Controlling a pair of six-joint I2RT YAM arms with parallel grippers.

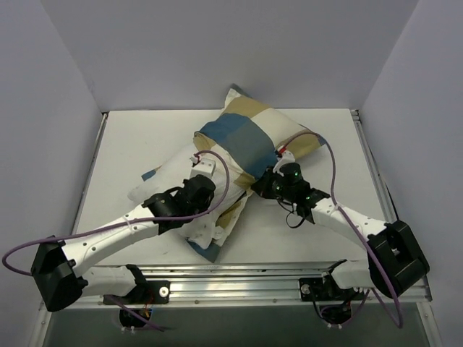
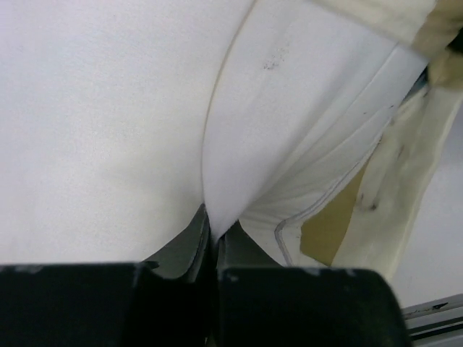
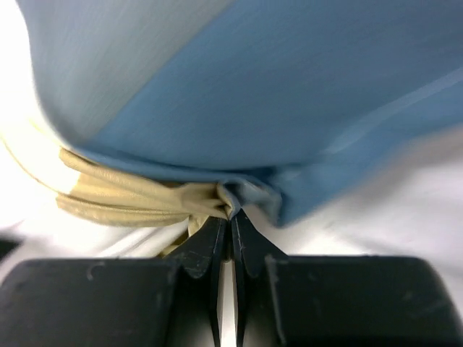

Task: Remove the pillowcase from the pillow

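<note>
The pillowcase [image 1: 246,137], in blue, tan and white blocks, lies diagonally across the table with the pillow inside its far end. Plain white pillow cloth [image 1: 168,182] shows at the near left. My left gripper [image 1: 208,183] is shut on a fold of smooth white cloth, seemingly the pillow [image 2: 231,144]. The left wrist view shows the jaws [image 2: 214,230] pinching that fold, with the pillowcase's hemmed, tan-backed edge [image 2: 325,217] beside it. My right gripper [image 1: 259,188] is shut on a bunched tan and blue edge of the pillowcase [image 3: 289,87], pinched at the jaw tips [image 3: 230,215].
The white table [image 1: 145,137] is walled at the back and both sides. A metal rail [image 1: 239,278] runs along the near edge by the arm bases. Purple cables [image 1: 329,166] loop over both arms.
</note>
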